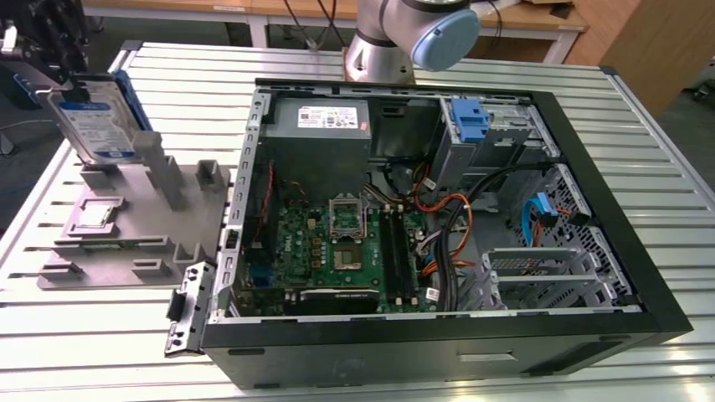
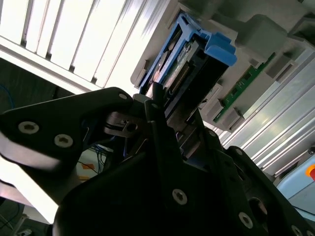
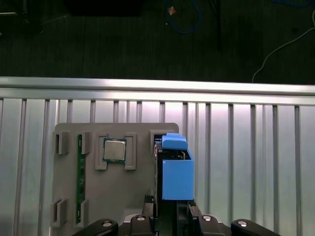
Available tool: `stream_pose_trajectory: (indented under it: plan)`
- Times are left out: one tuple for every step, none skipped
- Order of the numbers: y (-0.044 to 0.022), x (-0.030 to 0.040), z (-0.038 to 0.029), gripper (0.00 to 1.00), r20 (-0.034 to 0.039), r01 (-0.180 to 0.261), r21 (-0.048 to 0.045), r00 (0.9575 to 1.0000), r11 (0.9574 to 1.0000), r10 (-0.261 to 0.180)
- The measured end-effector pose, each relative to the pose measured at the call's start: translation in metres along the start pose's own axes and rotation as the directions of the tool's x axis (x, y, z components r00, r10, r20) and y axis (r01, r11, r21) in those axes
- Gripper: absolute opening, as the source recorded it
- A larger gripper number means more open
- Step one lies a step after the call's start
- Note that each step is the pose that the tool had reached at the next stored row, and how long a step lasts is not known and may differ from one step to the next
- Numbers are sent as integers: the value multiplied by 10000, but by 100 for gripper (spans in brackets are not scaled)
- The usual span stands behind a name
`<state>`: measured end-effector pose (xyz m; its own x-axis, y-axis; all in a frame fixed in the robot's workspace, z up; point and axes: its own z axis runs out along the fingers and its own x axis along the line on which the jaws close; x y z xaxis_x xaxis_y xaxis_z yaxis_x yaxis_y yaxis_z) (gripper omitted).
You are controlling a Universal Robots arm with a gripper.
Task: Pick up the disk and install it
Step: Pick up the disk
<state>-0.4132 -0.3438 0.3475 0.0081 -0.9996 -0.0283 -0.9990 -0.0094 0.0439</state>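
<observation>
Gripper [image 1: 67,84] is clamped on the disk [image 1: 99,117], gripping its upper end. The disk stands on edge, tilted a little, with its label facing the exterior camera.

The disk is at the far edge of the grey fixture [image 1: 112,251], near the tabletop's [image 1: 90,335] far corner on the exterior view's left. Its lower end is level with the fixture's slot posts. Can't tell whether it's still seated or just clear.

Second wrist view: the disk [image 2: 189,59] runs out from between the fingers [image 2: 156,101], one black finger against each flat side, with the blue carrier tab at the free end.

First wrist view: the disk [image 3: 175,172] is seen edge-on, straight out from the gripper [image 3: 172,219] over the fixture [image 3: 138,196]. A CPU [image 3: 114,150] sits in the pocket beside it and a memory stick [image 3: 78,182] in the slot beyond.

The case lies open on the tabletop, well apart from the disk.
</observation>
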Motion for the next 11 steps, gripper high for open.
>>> stream_pose_trajectory:
  plan:
    - [1,-1,-26,35,0,0,-1,10000,10000,0]
    - [2,-1,-53,35,0,0,-2,10000,10000,0]
    - [4,-2,-80,35,0,0,-1,10000,10000,0]
    - [5,-3,-107,35,1,0,0,10000,10000,0]
    - [6,-4,-134,35,2,1,-1,10000,10000,-1]
    - [7,-5,-159,35,2,0,-1,10000,10000,0]
    - [8,-5,-184,35,2,1,-2,10000,10000,-1]
    - [9,-6,-204,35,1,0,-2,10000,10000,0]
    - [9,-6,-210,35,2,1,-2,10000,10000,-1]
    - [9,-6,-209,35,3,1,0,10000,10000,-1]
    - [9,-6,-209,35,3,1,1,10000,10000,-1]
